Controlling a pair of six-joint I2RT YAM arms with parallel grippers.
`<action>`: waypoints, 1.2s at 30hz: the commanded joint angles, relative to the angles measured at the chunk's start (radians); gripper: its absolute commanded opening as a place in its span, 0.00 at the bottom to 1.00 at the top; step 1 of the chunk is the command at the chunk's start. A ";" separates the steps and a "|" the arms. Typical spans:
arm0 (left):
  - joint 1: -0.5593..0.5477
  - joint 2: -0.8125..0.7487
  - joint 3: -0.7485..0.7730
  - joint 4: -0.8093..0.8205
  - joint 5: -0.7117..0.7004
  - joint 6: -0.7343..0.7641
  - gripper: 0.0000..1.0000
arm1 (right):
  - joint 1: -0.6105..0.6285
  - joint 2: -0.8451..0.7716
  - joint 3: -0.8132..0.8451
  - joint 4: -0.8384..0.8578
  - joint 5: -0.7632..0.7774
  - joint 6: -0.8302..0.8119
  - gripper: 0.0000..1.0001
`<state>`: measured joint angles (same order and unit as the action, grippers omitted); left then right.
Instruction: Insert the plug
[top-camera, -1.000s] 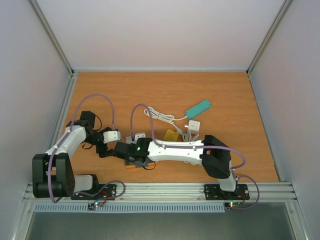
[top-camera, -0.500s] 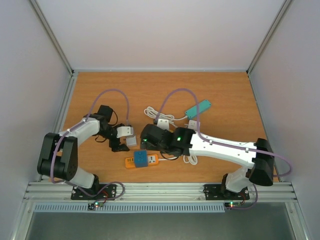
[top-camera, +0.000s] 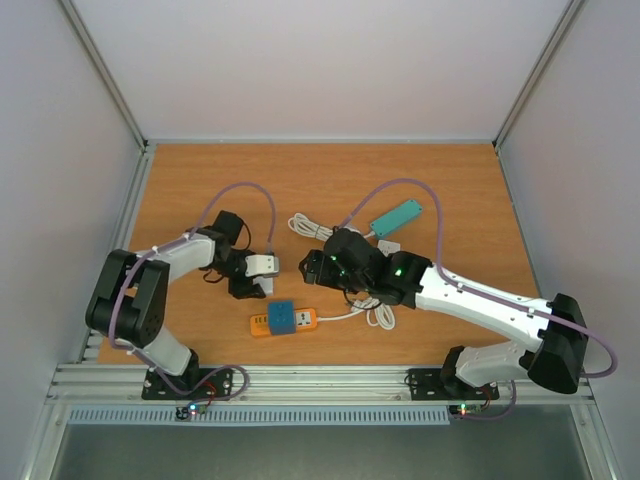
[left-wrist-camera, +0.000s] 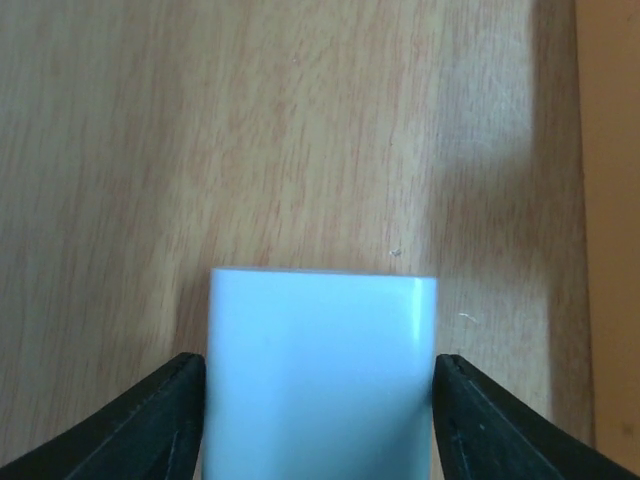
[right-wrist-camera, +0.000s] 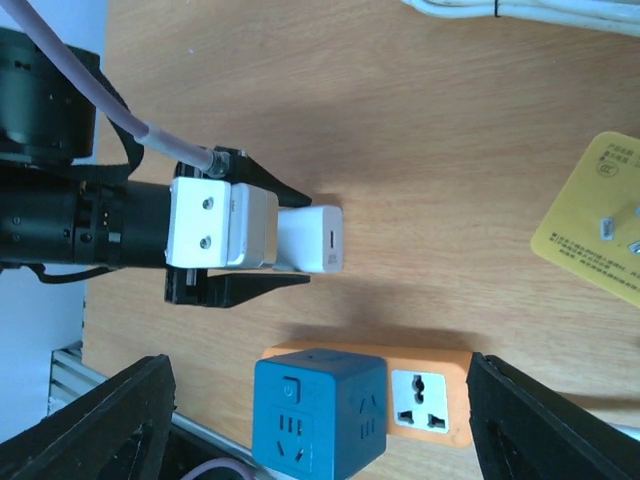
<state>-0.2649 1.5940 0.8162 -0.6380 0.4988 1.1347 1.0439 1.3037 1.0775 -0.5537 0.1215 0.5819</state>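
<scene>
Wooden table (top-camera: 460, 190). Left gripper (left-wrist-camera: 320, 365) clamps white plug (right-wrist-camera: 310, 240), free end forward, likely for insertion; socket strip (right-wrist-camera: 425, 400) near its tips. Right gripper (top-camera: 315, 268) spread, empty.

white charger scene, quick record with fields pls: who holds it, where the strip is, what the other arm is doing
left fingers: shut on the white charger, one on each side
white charger: not plugged in, apart from the strip
orange power strip: flat on the table, one free socket showing
blue cube socket: sits on the middle of the strip
right fingers: open, holding nothing, spread above the strip
also there: yellow adapter, white cable
</scene>
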 joint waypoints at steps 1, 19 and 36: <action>-0.033 0.019 -0.016 0.052 -0.034 -0.033 0.56 | -0.049 -0.041 -0.045 0.084 -0.082 -0.041 0.81; -0.074 -0.300 0.232 -0.105 0.152 -0.191 0.01 | -0.199 -0.111 -0.157 0.338 -0.361 -0.203 0.83; -0.163 -0.404 0.227 -0.145 0.246 -0.251 0.01 | -0.200 0.029 -0.157 0.512 -0.541 -0.209 0.79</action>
<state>-0.4236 1.2251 1.0466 -0.7753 0.6956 0.9051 0.8471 1.3109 0.9272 -0.0788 -0.4030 0.3843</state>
